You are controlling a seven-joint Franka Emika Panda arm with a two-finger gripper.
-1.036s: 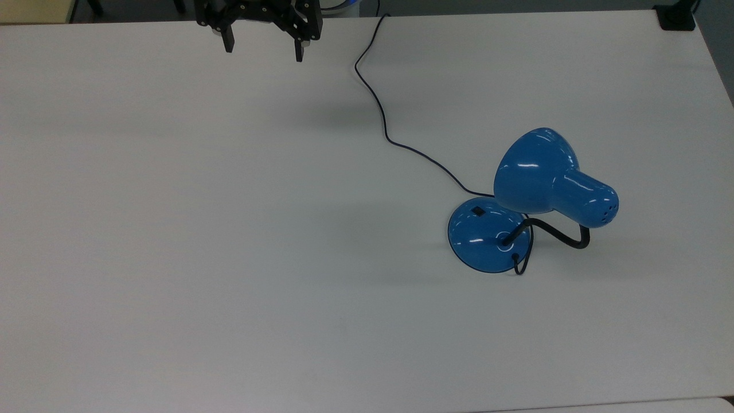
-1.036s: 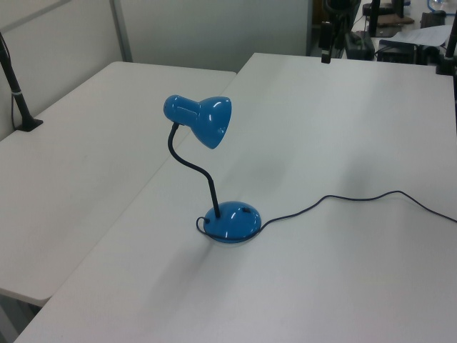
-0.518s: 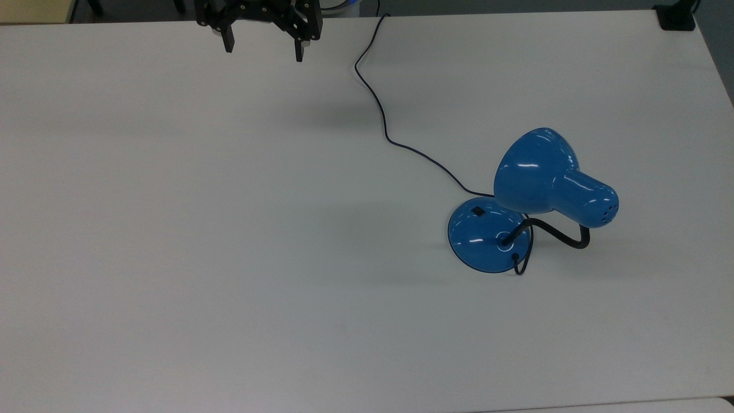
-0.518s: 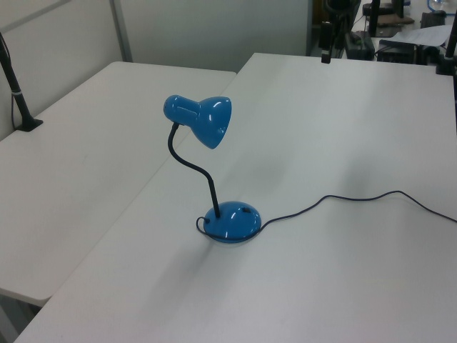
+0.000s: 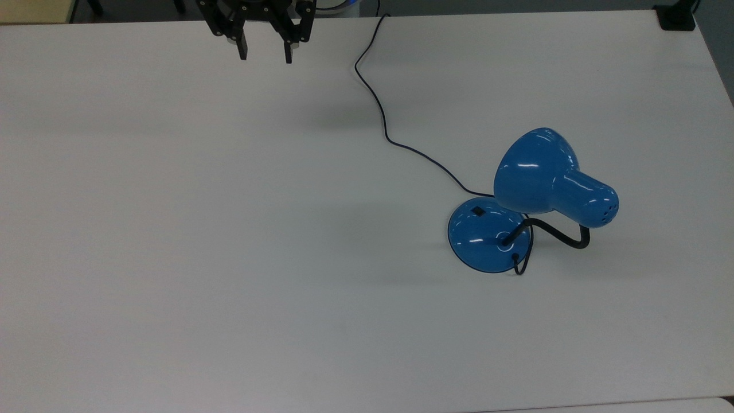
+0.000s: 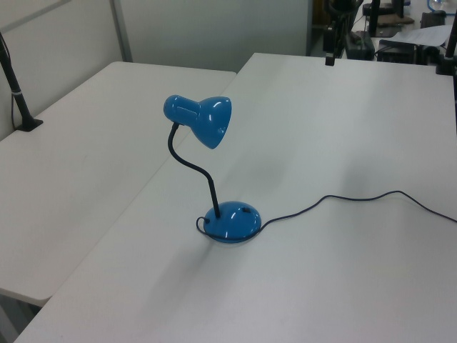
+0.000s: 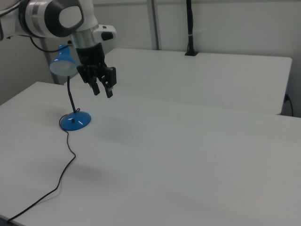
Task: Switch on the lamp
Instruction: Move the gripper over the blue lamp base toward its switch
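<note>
The blue lamp [image 5: 539, 172] stands on the white table [image 5: 200, 229] at the top view's right, unlit. Its bell shade hangs over a black gooseneck [image 5: 559, 234] and a round blue base [image 5: 484, 238]. A small black switch [image 5: 477, 210] sits on the base's far side. My gripper [image 5: 265, 56] hovers above the table's far edge at the top view's upper left, far from the lamp, open with nothing between its black fingers. The left view has the lamp [image 6: 203, 118] at centre and the gripper [image 6: 329, 58] at the top. In the right view the gripper [image 7: 103, 92] hangs just right of the lamp [image 7: 63, 63].
The lamp's thin dark cord [image 5: 378, 109] snakes from the base across the table to the far edge, passing right of the gripper in the top view. A second white table [image 6: 78, 157] adjoins on the left view's left, with a black post [image 6: 18, 93] clamped to it.
The gripper's fingers have moved closer together, leaving a narrower gap, and the hand has dipped slightly. The lamp and cord have not moved.
</note>
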